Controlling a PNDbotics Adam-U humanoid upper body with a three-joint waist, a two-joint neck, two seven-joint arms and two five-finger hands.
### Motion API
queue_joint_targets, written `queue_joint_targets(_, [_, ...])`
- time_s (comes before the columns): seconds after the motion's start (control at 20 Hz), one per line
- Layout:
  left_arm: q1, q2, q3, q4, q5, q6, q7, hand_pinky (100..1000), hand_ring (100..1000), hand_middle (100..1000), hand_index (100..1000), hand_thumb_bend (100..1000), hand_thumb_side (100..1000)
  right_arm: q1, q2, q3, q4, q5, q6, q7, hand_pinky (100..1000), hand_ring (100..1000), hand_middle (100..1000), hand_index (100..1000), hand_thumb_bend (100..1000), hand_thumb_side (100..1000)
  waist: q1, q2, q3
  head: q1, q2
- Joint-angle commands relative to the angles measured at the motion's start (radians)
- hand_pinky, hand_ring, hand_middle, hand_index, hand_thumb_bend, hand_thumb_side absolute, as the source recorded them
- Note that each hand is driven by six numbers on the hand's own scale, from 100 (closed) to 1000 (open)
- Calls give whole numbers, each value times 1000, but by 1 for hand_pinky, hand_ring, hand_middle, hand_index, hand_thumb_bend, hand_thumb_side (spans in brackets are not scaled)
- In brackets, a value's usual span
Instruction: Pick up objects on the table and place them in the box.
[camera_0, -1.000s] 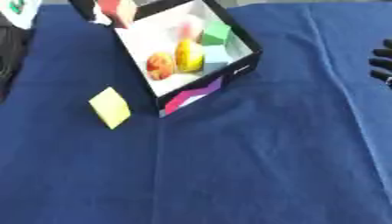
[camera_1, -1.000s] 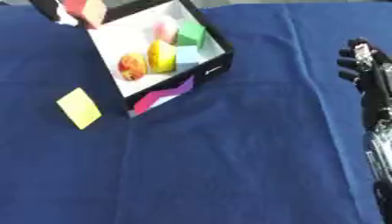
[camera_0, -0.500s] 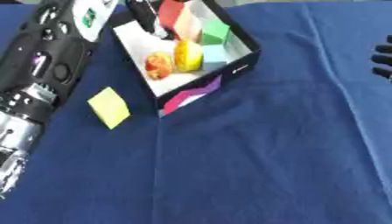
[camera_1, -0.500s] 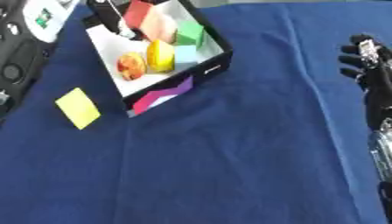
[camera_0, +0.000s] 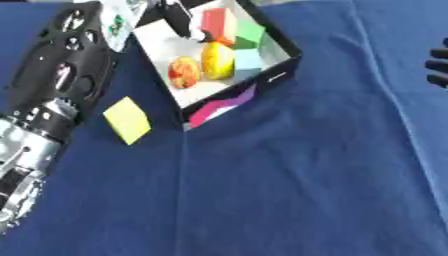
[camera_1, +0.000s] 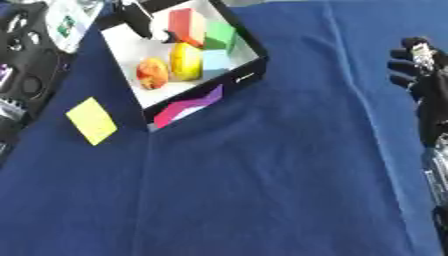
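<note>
Left arm (camera_0: 52, 95): black with silver joints, it comes in from the lower left edge and runs up along the left side of the worktop toward the box.
Left hand (camera_0: 179, 17): at the top of the view, reaching over the box's far left corner; dark fingers point down into the box just beside the red block. Whether the fingers touch or pinch the block I cannot tell.
Yellow block (camera_0: 128, 120): lies flat on the blue cloth, tilted like a diamond, just left of the box's near corner and beside the left arm; nothing holds it.
Box (camera_0: 278, 50): black-walled with a white floor, set askew in the upper left part of the worktop; a pink and purple patch shows on its near outer wall.
Box contents: an orange-red round thing (camera_0: 184, 72) sits at the left, a yellow rounded thing (camera_0: 218, 60) touches it on the right, a pale blue block (camera_0: 249, 61) lies next, a green block (camera_0: 250, 36) sits behind that, and the red block (camera_0: 216, 22) stands at the far side against the green one.
Worktop (camera_0: 289, 175): covered in a dark blue cloth with soft creases.
Right hand (camera_1: 411, 65): at the right edge, well apart from the box, holding nothing; its dark fingers are bent slightly, relaxed.
</note>
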Motion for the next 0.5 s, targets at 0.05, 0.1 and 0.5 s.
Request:
queue_joint_targets(0.05, [-19, 30, 13, -10, 21, 1, 11, 830, 824, 787, 870, 413, 187, -4, -21, -10, -19, -6, -1, -3, 841, 822, 754, 843, 100, 793, 2, -34, 4, 0, 4])
queue_joint_targets(0.1, [-19, 44, 14, -14, 38, 1, 7, 829, 824, 786, 867, 410, 170, -3, -23, -11, -18, -5, -1, -4, 841, 822, 754, 843, 100, 793, 3, -34, 6, -2, 5])
queue_joint_targets(0.5, [-15, 213, -34, -148, 244, -17, -191, 846, 834, 788, 827, 319, 213, 13, -34, -21, -22, 0, -1, -13, 841, 822, 754, 844, 100, 795, 6, -32, 26, -38, -3])
